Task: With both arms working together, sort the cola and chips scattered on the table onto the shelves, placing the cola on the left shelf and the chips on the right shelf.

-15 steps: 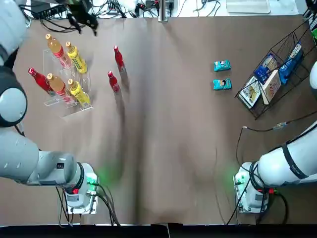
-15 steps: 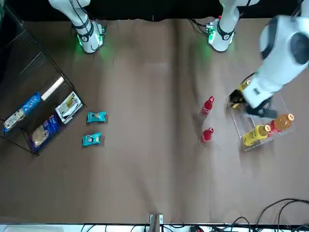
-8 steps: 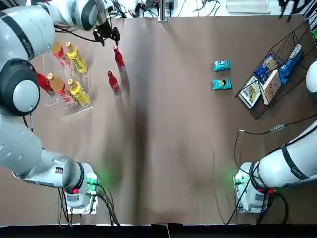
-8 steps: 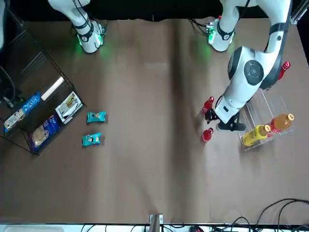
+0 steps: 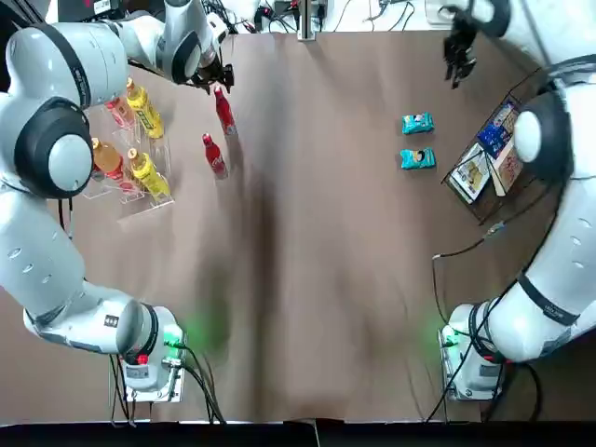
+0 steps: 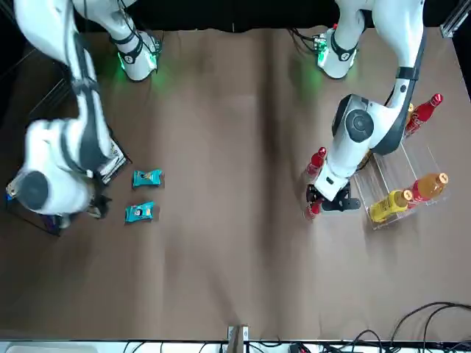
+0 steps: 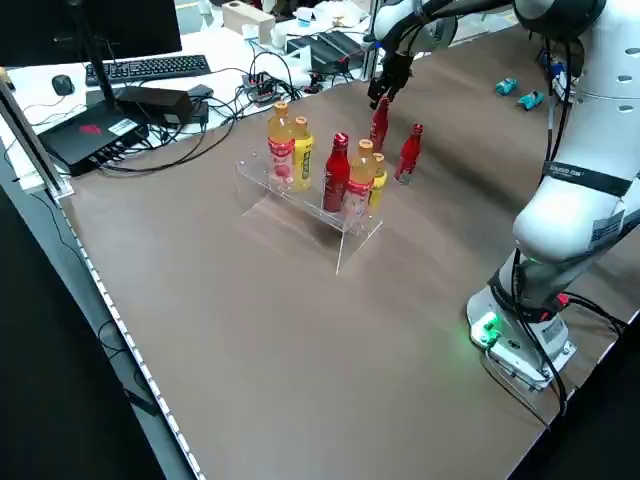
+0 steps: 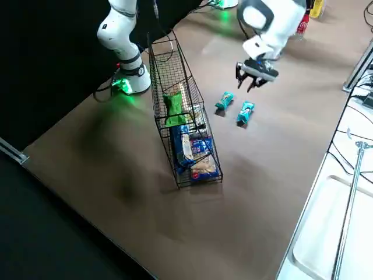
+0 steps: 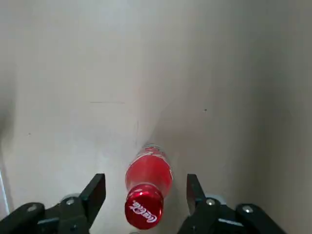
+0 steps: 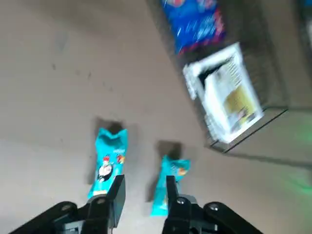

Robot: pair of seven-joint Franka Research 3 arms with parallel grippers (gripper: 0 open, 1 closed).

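From the top view, on the table: two red bottles, left gripper beside the farther one; two teal packets, right gripper near.

In the left side view, a third red bottle on the clear rack, among other drinks; likely to topple neighbours if bumped while adding more.

In the right side view, a green packet inside the wire basket.

In the left wrist view, fingers spread, holding nothing; off-centre closing could tip the bottle.

In the right wrist view, fingers parted, empty; poor alignment could nudge the neighbouring packet.
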